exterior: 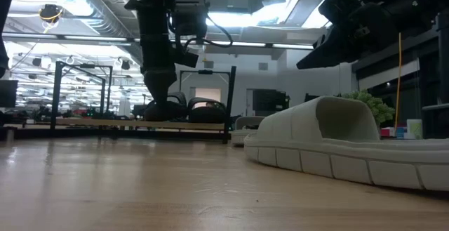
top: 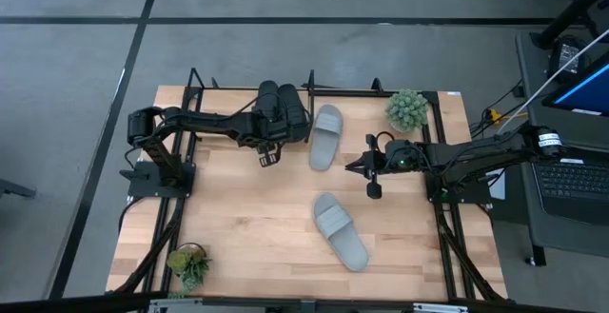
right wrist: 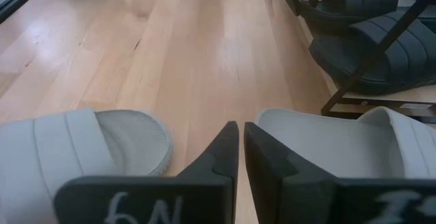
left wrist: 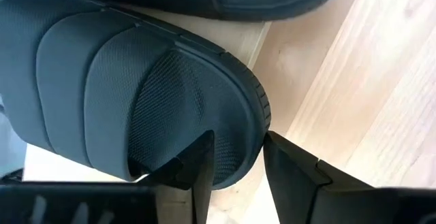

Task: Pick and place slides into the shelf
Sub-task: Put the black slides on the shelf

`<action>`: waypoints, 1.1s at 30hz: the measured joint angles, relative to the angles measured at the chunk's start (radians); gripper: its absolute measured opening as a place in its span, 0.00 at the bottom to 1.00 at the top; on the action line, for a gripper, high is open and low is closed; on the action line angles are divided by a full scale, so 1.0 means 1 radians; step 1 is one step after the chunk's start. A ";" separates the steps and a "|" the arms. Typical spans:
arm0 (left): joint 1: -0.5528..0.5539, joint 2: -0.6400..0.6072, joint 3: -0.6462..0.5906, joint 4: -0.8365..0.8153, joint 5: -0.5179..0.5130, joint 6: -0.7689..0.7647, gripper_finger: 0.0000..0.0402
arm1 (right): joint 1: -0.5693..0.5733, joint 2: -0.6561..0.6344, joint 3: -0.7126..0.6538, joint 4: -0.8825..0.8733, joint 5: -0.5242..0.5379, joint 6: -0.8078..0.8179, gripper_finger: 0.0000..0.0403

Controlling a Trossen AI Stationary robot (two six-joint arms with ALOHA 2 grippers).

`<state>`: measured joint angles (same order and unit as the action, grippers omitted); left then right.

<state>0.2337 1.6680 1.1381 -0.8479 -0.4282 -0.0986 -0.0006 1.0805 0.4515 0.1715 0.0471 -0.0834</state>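
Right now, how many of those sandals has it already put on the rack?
Two black slides sit on the shelf. The left hand, open, is at the toe of one of them. One pale grey slide lies with its toe at the shelf. The other lies out on the table. The right hand, fingers nearly together, holds nothing.

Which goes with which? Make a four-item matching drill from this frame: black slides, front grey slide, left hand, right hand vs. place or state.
Things:
1. black slides
2. front grey slide
3. left hand
4. right hand

Places or states:
A. fingers nearly together, holding nothing
B. side by side on the shelf
C. open, at a black slide's toe
D. alone on the table, in front of the shelf

Pairs: 1-B, 2-D, 3-C, 4-A
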 joint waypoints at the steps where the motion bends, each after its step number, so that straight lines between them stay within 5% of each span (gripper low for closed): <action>1: 0.000 0.000 0.000 -0.004 -0.001 0.005 0.29 | 0.000 0.000 0.000 0.000 0.000 0.000 0.07; 18: 0.000 0.000 0.010 -0.006 -0.001 0.003 0.30 | 0.000 0.000 0.000 0.000 -0.013 0.024 0.07; 33: -0.027 0.000 0.010 -0.049 0.033 0.084 0.45 | 0.000 0.000 0.000 0.004 -0.070 0.023 0.07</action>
<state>0.2071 1.6676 1.1484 -0.8966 -0.3951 -0.0147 -0.0006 1.0801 0.4515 0.1757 -0.0227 -0.0601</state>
